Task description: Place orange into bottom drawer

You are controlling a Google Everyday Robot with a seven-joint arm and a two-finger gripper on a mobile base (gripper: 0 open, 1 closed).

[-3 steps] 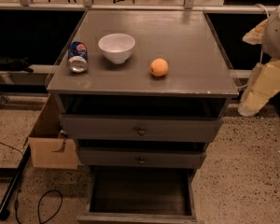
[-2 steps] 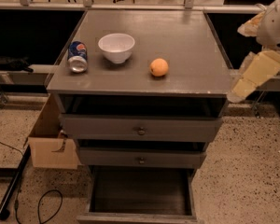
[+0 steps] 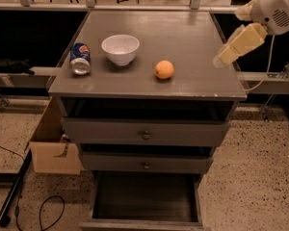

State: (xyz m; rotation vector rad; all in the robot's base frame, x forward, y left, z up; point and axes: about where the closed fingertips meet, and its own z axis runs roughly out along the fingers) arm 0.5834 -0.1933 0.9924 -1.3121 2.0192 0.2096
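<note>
**Approaching the orange, nothing picked up yet**

Your gripper [image 3: 229,53] hovers at the cabinet top's [image 3: 183,32] right edge, well apart from the orange [image 3: 164,70]. You cannot tell whether it is open or closed. The bottom drawer [image 3: 144,202] stands pulled out. Next, you likely need to move left and down onto the fruit.

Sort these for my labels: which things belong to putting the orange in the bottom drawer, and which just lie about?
Job: orange on the cabinet top; bottom drawer, pulled open; gripper over the top's right edge, apart from the orange.
Lying about: white bowl; soda can; cardboard box on the floor.
</note>
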